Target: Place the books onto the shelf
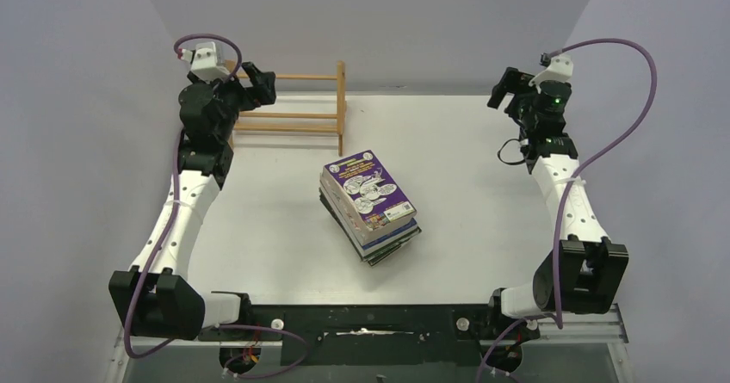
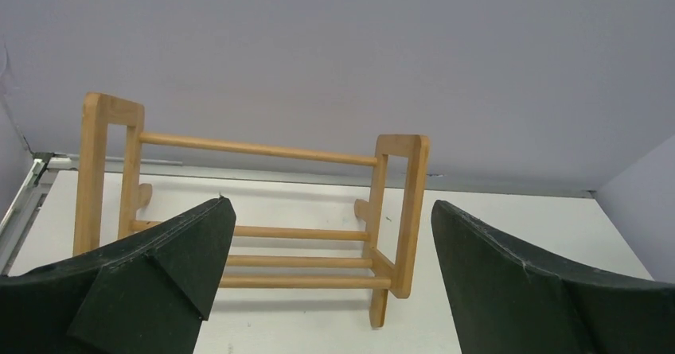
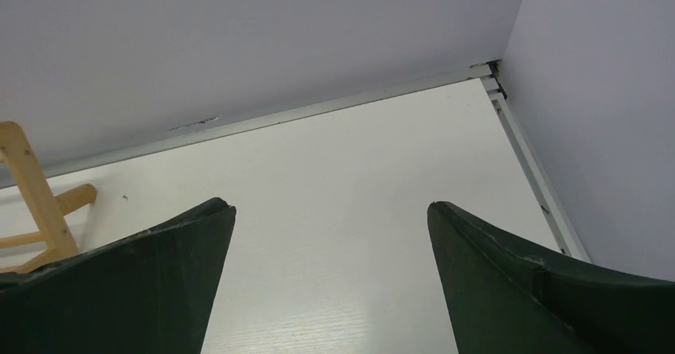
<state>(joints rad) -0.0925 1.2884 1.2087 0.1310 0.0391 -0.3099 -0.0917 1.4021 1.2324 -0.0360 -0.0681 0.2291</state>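
Wooden shelf (image 1: 342, 99), four round rails, two flat ends; one skewed stack of books (image 1: 370, 192) before it; left gripper (image 2: 330, 204), right gripper (image 3: 330, 205) gape empty.

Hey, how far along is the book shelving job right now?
Done: nothing yet; the shelf holds nothing. In hand: nothing; the left gripper and right gripper are both open and empty, the left one facing the shelf. Left: all the books, stacked in the middle of the table, have to go onto the shelf.
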